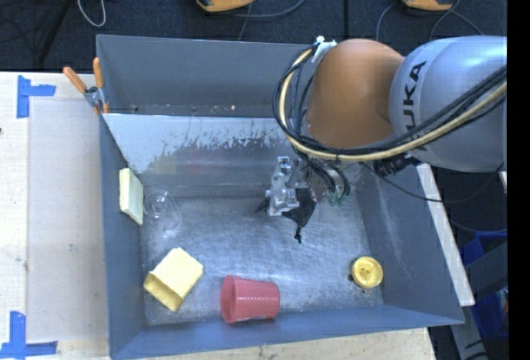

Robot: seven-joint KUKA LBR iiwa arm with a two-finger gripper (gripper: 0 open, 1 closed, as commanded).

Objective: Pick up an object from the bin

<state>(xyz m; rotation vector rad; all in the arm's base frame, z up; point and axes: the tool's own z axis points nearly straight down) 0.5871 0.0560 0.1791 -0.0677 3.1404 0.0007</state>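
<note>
Roughly mid-bin, the gripper point(286, 197) hangs above bare floor of the bin point(207, 85); whether it is spread or closed I cannot tell. Nearest it, by the front wall, a red cup point(249, 299) lies on its side, long axis running left-right, wider end seemingly to the left. A yellow block point(174, 277) lies just left of it, and a yellow disc point(367, 271) lies farther right.
</note>
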